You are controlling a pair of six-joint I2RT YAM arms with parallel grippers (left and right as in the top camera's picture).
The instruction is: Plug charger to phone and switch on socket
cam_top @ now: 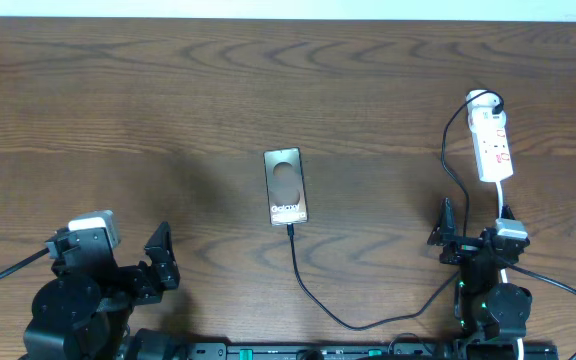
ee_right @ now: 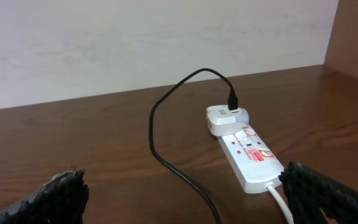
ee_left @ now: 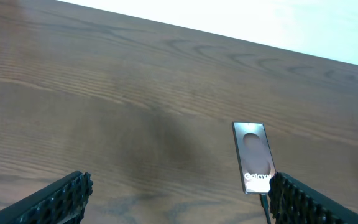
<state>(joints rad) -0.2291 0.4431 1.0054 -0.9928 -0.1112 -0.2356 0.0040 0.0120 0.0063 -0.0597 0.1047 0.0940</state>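
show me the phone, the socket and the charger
phone [cam_top: 286,187], overhead view, middle of its face
socket [ee_right: 252,155], right wrist view, white top face
charger [ee_right: 152,127], right wrist view, left side of its cable loop

Dark brown on the table [cam_top: 168,100], with wavy wood grain in lighter and darker lines. Shiny bronze-grey on the phone [cam_top: 286,186], with a pale oval mark and white "Galaxy" lettering. Black along the whole charger [cam_top: 308,295] cable. White on the socket [ee_right: 253,158], with small red marks; white also on its cord [ee_right: 278,202] and on the plug block [ee_right: 224,118]. Black with a fine bumpy pattern on the pads [ee_left: 55,199] of the left gripper [ee_left: 179,208] and of the right gripper [ee_right: 188,202]. Pale off-white on the wall [ee_right: 135,50].
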